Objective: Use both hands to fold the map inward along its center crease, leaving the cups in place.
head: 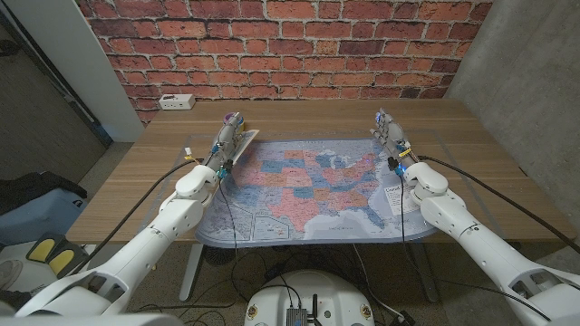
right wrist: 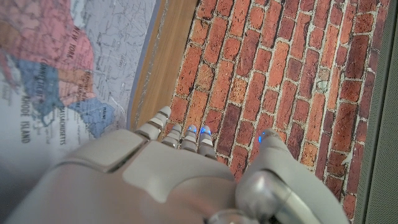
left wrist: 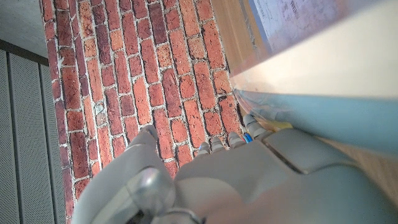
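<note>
The long wooden counter (head: 127,181) carries the whole job, set square against the red brick wall (head: 290,45) so both arms reach it evenly. Spread across its middle is the large laminated colour map of the United States (head: 313,190), lying open and nearly flat, its near edge hanging a little over the counter's front edge. I see no cups on it (so there is nothing for me to steer around here).

I have both arms stretched to the map's far corners, because a fold along the centre crease needs the two sides lifted together. My left hand (head: 228,136) is at the far left corner, and there the map's edge is already raised: in the left wrist view the pale underside of the sheet (left wrist: 323,68) lifts off the counter right above my left fingers (left wrist: 219,144). I judge those fingers are under or on that edge, though they are open and do not pinch it.

My right hand (head: 390,136) stands at the far right corner. In the right wrist view its fingers (right wrist: 163,124) are curled just beside the map's border (right wrist: 140,93), which still lies flat; they do not grip it.

Smallest, a white power strip (head: 176,101) sits by the wall, well apart from the work.
</note>
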